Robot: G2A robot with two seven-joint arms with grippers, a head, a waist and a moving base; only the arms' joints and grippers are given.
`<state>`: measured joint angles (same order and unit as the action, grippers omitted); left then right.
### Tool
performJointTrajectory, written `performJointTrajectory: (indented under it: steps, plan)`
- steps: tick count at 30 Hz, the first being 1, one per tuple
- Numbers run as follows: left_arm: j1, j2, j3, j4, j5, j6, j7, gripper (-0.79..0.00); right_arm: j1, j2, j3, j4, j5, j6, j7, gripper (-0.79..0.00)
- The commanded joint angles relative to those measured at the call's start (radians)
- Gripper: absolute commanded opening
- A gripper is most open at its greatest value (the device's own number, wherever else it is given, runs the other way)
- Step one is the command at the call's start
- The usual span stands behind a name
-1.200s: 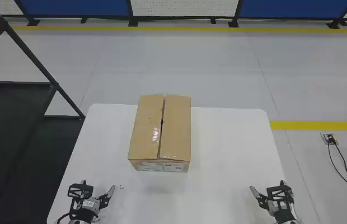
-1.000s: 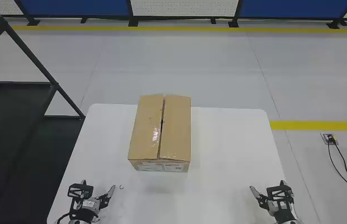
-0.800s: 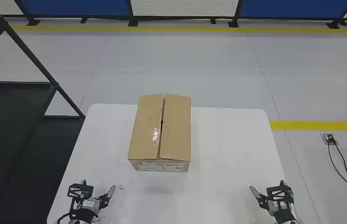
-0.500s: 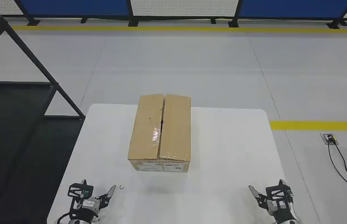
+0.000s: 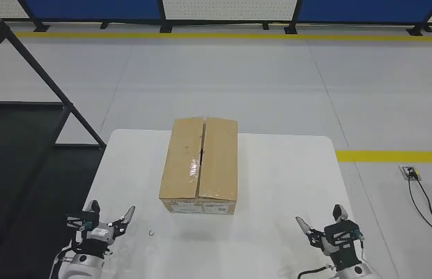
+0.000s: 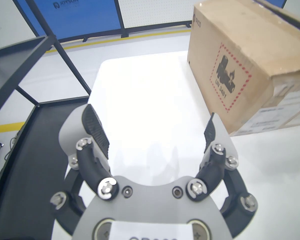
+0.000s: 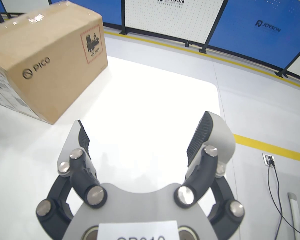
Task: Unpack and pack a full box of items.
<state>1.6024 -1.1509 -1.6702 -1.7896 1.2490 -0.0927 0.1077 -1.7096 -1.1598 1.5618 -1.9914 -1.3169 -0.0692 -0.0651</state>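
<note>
Bright, even light supplied from overhead. Worktop [image 6: 144, 88] beside box [image 6: 240, 58] washed out to near-pure white in both wrist views. Glare patches seen on box's taped top. Faint soft shadow cast on worktop at box's near end in top view. Partition panels [image 7: 175, 8] behind box bowed by wide-lens distortion toward wrist-view edges.

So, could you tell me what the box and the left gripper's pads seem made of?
Box: brown cardboard, matte, judging by its folded flaps; glossy clear tape, probably plastic, glints on top. Pads of the left gripper: black ribbed rubber, seemingly.
</note>
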Motion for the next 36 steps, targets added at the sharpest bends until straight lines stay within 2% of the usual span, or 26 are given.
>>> performJointTrajectory:
  steps: [1,14,16,21,27,30,36]
  plan:
    - [0.001,-0.001,-0.001,-0.018,0.006,0.003,-0.003,0.000,-0.006,-0.001,0.006,-0.014,0.019,0.001,-0.003,0.000]
    - [0.001,-0.001,-0.001,-0.018,0.006,0.003,-0.003,0.000,-0.006,-0.001,0.006,-0.014,0.019,0.001,-0.003,0.000]
    - [-0.003,-0.001,-0.001,-0.015,0.004,0.005,-0.004,0.000,0.006,-0.004,-0.002,-0.021,0.058,0.009,-0.003,0.000]
    - [-0.083,-0.004,0.035,0.039,0.034,0.006,-0.029,0.000,0.035,-0.007,-0.029,-0.039,0.032,-0.004,-0.008,0.000]
    - [-0.186,-0.013,0.107,0.103,0.036,0.016,-0.052,0.000,0.092,-0.014,-0.075,-0.028,-0.015,0.031,0.007,0.000]
    - [-0.235,-0.018,0.137,0.132,-0.009,-0.005,-0.127,0.000,0.108,-0.017,-0.097,-0.026,-0.031,0.036,0.021,0.000]
    - [-0.235,-0.018,0.137,0.132,-0.009,-0.005,-0.127,0.000,0.108,-0.017,-0.097,-0.026,-0.031,0.036,0.021,0.000]
